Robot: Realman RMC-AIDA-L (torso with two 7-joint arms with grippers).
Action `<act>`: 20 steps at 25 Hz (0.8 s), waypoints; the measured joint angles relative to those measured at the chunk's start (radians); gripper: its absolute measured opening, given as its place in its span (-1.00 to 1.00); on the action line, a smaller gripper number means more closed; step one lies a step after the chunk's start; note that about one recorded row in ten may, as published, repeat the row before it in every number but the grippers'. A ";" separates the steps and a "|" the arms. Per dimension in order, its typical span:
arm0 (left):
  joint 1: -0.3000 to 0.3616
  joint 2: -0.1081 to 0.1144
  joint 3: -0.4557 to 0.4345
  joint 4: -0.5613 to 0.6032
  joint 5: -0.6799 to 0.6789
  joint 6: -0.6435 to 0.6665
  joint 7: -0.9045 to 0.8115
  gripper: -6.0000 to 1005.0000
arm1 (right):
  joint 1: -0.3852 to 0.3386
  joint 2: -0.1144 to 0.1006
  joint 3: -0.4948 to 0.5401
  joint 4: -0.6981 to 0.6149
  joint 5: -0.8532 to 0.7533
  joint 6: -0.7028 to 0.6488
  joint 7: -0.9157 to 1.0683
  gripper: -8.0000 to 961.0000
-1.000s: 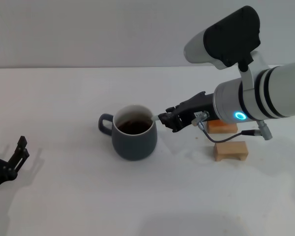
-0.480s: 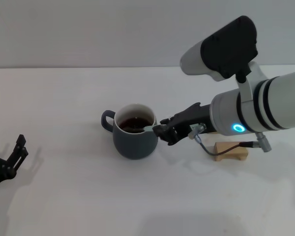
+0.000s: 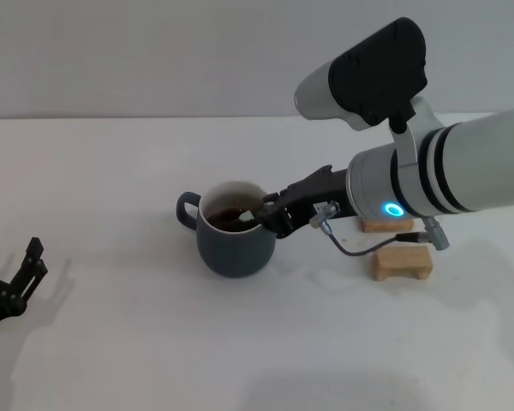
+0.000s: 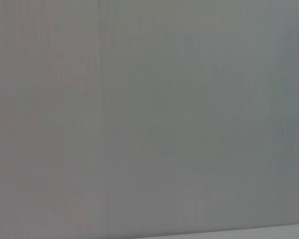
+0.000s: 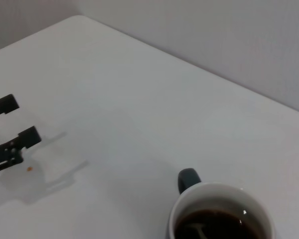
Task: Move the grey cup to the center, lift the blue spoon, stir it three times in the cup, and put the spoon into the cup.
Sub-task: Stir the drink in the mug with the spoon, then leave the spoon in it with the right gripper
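The grey cup [image 3: 233, 237] stands mid-table with dark brown liquid, its handle pointing to the robot's left. It also shows in the right wrist view [image 5: 220, 217]. My right gripper [image 3: 269, 215] is at the cup's right rim, shut on the blue spoon [image 3: 252, 215]. The spoon slants down into the cup, and its metal end shows under the liquid in the right wrist view [image 5: 198, 229]. My left gripper [image 3: 32, 264] is parked open and empty at the table's near left. It also shows in the right wrist view [image 5: 14, 123].
Two small wooden blocks lie right of the cup, one [image 3: 402, 261] nearer and one [image 3: 387, 225] partly behind my right arm. A cable loops from the right wrist above the table. The left wrist view shows only a blank grey wall.
My right gripper has moved left with the spoon, from beside the cup to its rim. The spoon's end has moved left within the cup. The left arm has stayed put.
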 joint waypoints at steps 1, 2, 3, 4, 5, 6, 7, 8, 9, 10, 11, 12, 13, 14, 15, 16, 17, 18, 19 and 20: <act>0.001 0.000 0.001 0.000 0.000 0.000 0.000 0.72 | 0.007 -0.001 0.000 -0.015 -0.003 -0.014 -0.010 -0.65; 0.001 0.000 0.001 0.000 0.000 0.000 0.000 0.72 | 0.007 -0.001 0.000 -0.015 -0.003 -0.014 -0.010 -0.65; 0.002 0.000 0.001 0.000 0.000 0.001 0.000 0.72 | 0.008 -0.001 0.001 -0.021 -0.005 -0.019 -0.016 -0.65; 0.003 0.000 0.001 0.000 0.000 0.001 0.000 0.72 | 0.009 -0.001 0.002 -0.027 -0.005 -0.024 -0.021 -0.65; 0.004 0.000 0.001 0.000 0.000 0.002 0.000 0.72 | 0.009 -0.001 0.005 -0.031 -0.007 -0.027 -0.023 -0.65; 0.005 0.000 0.001 0.000 0.001 0.002 0.000 0.72 | 0.009 -0.002 0.011 -0.036 -0.016 -0.029 -0.024 -0.65; 0.005 0.000 0.001 0.000 0.001 0.002 0.000 0.72 | 0.009 -0.002 0.011 -0.036 -0.016 -0.029 -0.024 -0.65; 0.006 0.000 0.001 0.000 0.001 0.002 0.000 0.72 | 0.007 -0.002 0.012 -0.036 -0.023 -0.030 -0.024 -0.65; 0.006 0.000 0.001 0.000 0.001 0.002 0.000 0.72 | 0.005 -0.003 0.012 -0.035 -0.030 -0.030 -0.024 -0.65; 0.006 0.000 0.001 0.000 0.001 0.002 0.000 0.72 | 0.002 -0.003 0.015 -0.033 -0.040 -0.030 -0.025 -0.65; 0.005 0.000 0.002 0.000 0.001 0.002 0.000 0.72 | -0.005 -0.004 0.022 -0.029 -0.058 -0.029 -0.025 -0.65; 0.005 0.000 0.002 0.000 0.001 0.002 0.000 0.72 | -0.005 -0.004 0.022 -0.029 -0.058 -0.029 -0.025 -0.65; 0.004 0.000 0.002 0.000 0.001 0.002 0.000 0.72 | -0.008 -0.004 0.025 -0.028 -0.061 -0.028 -0.025 -0.65; 0.003 0.000 0.003 0.000 0.001 0.002 0.000 0.72 | -0.011 -0.004 0.027 -0.026 -0.064 -0.026 -0.025 -0.65; 0.002 0.000 0.003 0.000 0.001 0.002 0.000 0.72 | -0.016 -0.004 0.028 -0.024 -0.065 -0.024 -0.025 -0.65; 0.002 0.000 0.003 0.000 0.001 0.002 0.000 0.72 | -0.022 -0.004 0.029 -0.021 -0.065 -0.024 -0.025 -0.65; 0.001 0.000 0.003 0.000 0.001 0.002 0.000 0.72 | -0.027 -0.004 0.031 -0.017 -0.065 -0.023 -0.025 -0.65; 0.000 0.000 0.004 0.000 0.001 0.002 0.000 0.72 | -0.033 -0.004 0.031 -0.013 -0.065 -0.022 -0.025 -0.65; -0.001 0.000 0.004 0.000 0.001 0.001 0.000 0.72 | -0.037 -0.004 0.031 -0.009 -0.065 -0.020 -0.025 -0.65; -0.002 0.000 0.004 0.000 0.001 0.001 0.000 0.72 | -0.041 -0.003 0.029 -0.004 -0.064 -0.018 -0.025 -0.65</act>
